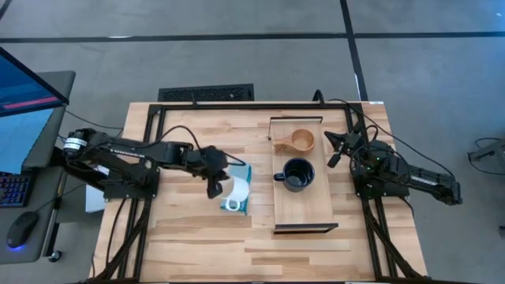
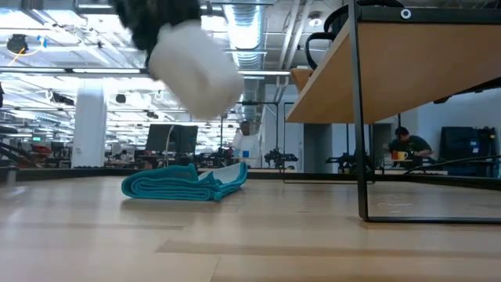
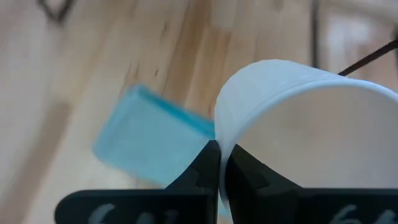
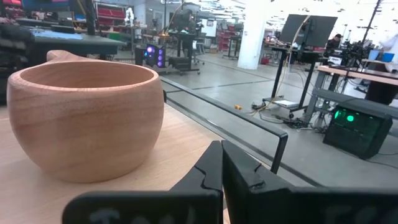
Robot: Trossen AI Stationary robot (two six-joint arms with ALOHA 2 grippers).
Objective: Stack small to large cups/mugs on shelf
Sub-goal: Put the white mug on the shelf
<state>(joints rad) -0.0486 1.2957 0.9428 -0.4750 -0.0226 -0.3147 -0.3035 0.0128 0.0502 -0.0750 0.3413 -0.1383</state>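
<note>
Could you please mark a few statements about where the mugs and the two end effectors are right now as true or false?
1. The white mug is lifted off the table by the left end effector. True; the low view shows it in the air.
2. The navy mug lies on the blue cloth. False; it stands on the shelf.
3. The wooden cup stands on the shelf. True.
4. The right end effector holds the wooden cup. False; it is shut on nothing, beside the cup.
5. All three mugs are on the shelf. False; only two.
</note>
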